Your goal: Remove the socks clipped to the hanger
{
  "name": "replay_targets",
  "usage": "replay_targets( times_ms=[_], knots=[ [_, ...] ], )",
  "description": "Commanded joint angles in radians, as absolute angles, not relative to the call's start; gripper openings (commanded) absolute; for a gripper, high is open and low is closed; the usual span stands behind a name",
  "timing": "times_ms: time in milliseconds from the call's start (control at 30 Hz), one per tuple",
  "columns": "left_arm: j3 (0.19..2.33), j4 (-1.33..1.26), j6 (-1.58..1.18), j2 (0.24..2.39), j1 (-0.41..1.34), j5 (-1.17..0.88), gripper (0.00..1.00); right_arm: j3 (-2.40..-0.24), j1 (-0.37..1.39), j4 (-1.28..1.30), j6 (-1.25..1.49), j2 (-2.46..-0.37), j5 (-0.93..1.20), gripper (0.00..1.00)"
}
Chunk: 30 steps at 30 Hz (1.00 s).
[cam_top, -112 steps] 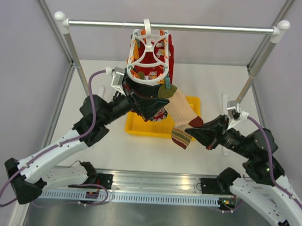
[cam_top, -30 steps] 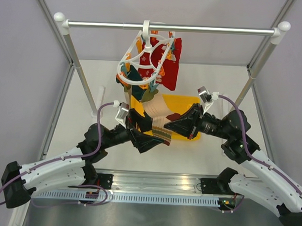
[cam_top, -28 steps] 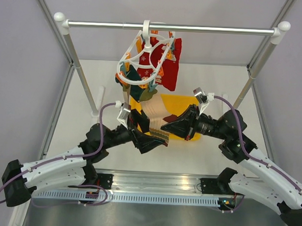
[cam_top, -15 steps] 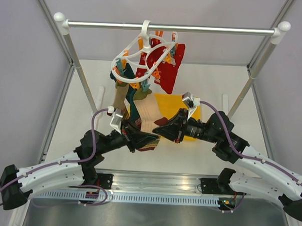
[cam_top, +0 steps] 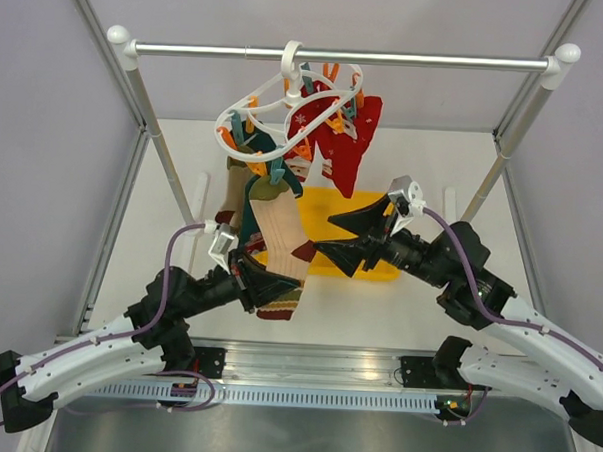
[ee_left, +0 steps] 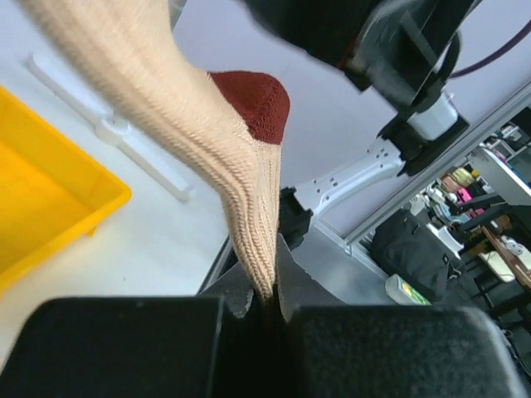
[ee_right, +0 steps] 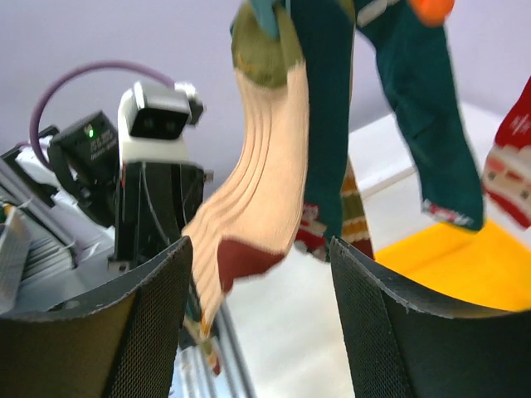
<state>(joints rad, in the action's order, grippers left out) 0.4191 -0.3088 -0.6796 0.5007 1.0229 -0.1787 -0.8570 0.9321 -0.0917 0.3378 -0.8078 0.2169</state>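
Note:
The white hanger (cam_top: 258, 112) hangs by its hook from the rail and tilts toward the left. Socks in red (cam_top: 347, 148) and dark teal (cam_top: 255, 199) dangle from its pegs. A beige sock (cam_top: 279, 235) with a red heel hangs stretched down from a teal peg. My left gripper (cam_top: 267, 288) is shut on that sock just above its striped cuff. In the left wrist view the beige sock (ee_left: 217, 162) runs into the shut left gripper (ee_left: 270, 292). My right gripper (cam_top: 349, 235) stands open just right of the sock, holding nothing. In the right wrist view the beige sock (ee_right: 270, 166) hangs beyond the open right gripper (ee_right: 259, 249).
A yellow tray (cam_top: 378, 267) lies on the table under the hanger and behind the right gripper. The metal rail (cam_top: 439, 59) with white knobs spans the back on two slanted posts (cam_top: 155, 140). The two arms nearly meet at the middle.
My left gripper has shut on the beige sock and drawn it toward the near left. The right gripper has let go, opened and moved left. The hanger has tilted further left.

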Motion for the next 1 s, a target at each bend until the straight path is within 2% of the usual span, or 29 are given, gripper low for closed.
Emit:
replay_targets(
  times_ms=[0,333,533,800,967],
  knots=[
    [0.420,-0.201,-0.745,0.474,1.025,-0.210,0.02,-0.972,0.937,-0.138,0.218,-0.873,0.190,0.72],
    [0.423,-0.150,-0.790,0.445,1.025,-0.276,0.02,-1.210,0.911,-0.207,0.146,-1.156,0.303,0.72],
    [0.430,-0.124,-0.795,0.433,1.025,-0.278,0.02,-1.279,0.861,-0.261,0.188,-1.215,0.394,0.72],
    [0.428,-0.120,-0.807,0.433,1.025,-0.281,0.02,-1.276,0.793,-0.408,0.296,-1.250,0.583,0.74],
    [0.430,-0.118,-0.813,0.433,1.025,-0.284,0.02,-1.273,0.779,-0.489,0.347,-1.266,0.623,0.74]
  ],
)
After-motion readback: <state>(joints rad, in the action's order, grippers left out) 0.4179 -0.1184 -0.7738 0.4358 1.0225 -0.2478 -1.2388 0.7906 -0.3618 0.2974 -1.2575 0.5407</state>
